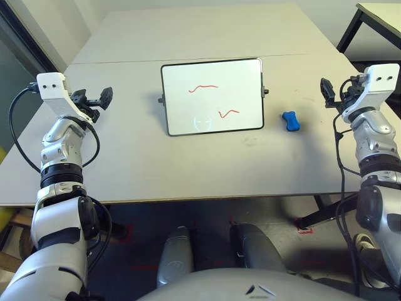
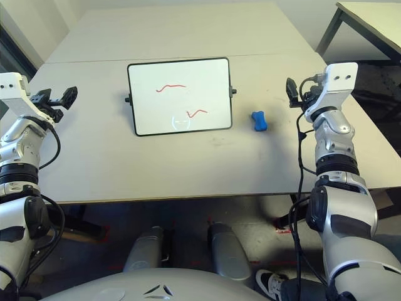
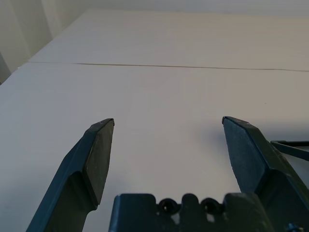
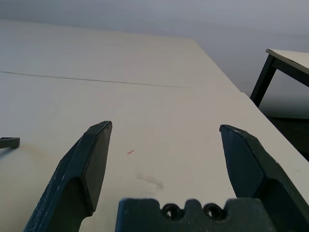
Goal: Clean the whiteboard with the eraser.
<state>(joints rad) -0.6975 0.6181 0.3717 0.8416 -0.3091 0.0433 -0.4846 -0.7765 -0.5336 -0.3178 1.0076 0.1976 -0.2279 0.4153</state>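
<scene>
Whiteboard [image 1: 213,100]: two red squiggles [image 1: 203,86] remain, unwiped
Eraser [image 1: 291,121]: on the desk [image 1: 213,169], unheld
Left claw [image 3: 168,118]: wide, empty
Right claw [image 4: 165,125]: wide, empty

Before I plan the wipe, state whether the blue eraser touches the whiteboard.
Apart: in the left eye view, bare tabletop shows between the blue bone-shaped eraser and the whiteboard's black frame.

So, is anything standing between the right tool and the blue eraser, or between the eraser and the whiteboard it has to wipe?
Nothing visible stands in either gap: only bare tabletop lies between the open right tool and the eraser, and again between the eraser and the whiteboard.
</scene>
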